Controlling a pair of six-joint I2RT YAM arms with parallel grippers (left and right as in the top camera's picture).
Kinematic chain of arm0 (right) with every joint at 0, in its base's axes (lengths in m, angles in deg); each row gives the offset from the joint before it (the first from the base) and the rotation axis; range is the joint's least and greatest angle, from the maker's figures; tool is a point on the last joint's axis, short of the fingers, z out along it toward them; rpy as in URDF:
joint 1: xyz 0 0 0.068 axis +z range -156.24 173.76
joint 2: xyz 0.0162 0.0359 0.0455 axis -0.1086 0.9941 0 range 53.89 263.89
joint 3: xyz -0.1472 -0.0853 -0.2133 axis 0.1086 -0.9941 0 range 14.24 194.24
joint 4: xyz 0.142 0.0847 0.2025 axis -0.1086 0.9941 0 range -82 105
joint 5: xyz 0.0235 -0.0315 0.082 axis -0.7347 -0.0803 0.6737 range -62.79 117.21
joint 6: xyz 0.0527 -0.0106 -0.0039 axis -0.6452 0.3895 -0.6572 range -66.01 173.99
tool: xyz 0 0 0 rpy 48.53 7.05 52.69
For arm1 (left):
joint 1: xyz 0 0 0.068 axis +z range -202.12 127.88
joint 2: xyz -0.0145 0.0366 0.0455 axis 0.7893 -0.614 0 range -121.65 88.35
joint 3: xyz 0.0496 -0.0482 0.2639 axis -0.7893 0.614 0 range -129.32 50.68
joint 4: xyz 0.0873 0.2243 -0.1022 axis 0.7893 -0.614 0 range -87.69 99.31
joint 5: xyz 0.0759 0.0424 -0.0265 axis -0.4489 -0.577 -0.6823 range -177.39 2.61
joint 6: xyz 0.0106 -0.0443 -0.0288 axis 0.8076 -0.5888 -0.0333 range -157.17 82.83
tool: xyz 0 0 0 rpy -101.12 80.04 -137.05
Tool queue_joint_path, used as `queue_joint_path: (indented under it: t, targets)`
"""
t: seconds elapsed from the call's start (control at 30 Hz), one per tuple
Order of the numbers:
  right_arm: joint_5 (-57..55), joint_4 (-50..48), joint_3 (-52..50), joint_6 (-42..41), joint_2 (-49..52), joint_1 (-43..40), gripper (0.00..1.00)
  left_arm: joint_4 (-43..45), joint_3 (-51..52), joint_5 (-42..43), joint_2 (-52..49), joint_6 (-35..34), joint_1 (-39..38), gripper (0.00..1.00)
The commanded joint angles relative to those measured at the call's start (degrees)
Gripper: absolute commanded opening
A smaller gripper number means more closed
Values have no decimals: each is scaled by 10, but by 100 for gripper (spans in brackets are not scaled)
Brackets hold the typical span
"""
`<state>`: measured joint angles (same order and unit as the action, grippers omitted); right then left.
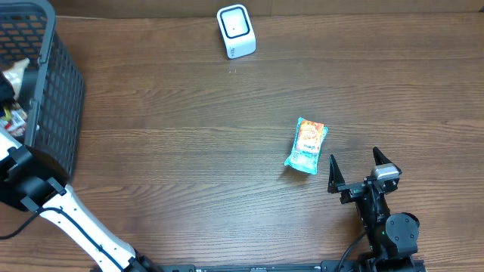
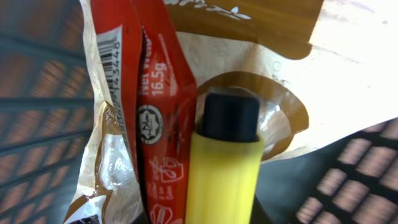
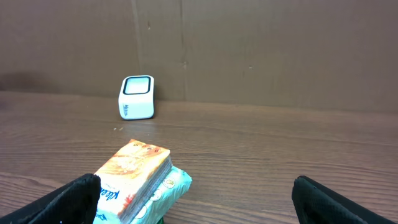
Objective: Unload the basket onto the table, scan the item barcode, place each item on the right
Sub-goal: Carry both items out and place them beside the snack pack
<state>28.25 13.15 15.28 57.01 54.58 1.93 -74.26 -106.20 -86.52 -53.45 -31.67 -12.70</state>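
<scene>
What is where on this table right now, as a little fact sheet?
scanner: white, upright, far side
right gripper: open, empty
tissue pack: lying flat just ahead of right gripper
basket: black mesh, left side
left gripper: inside basket, shut, beside red sachet; hold unclear

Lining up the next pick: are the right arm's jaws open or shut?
Open. Overhead, the right gripper has its fingers spread wide apart; in its wrist view they sit at opposite edges, gripping nothing.

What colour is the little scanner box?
White scanner, dark-rimmed top; best in right wrist view.
</scene>
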Motion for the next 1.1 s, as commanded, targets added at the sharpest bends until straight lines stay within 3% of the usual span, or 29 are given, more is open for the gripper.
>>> queue_joint_path:
  t: [0.0,0.4,0.73,1.07]
  targets:
    - [-6,-3,-6,3,-5,-4,100,11,-13,-4,127,-42,-9,4]
    - [-6,-3,-6,3,-5,-4,100,-30,-13,64,357,-115,-50,4]
    - [-5,-3,-6,3,-5,-4,100,-132,0,48,392,-115,-237,4]
    - [-6,-3,-6,3,-5,-4,100,-131,195,46,389,-150,-474,5]
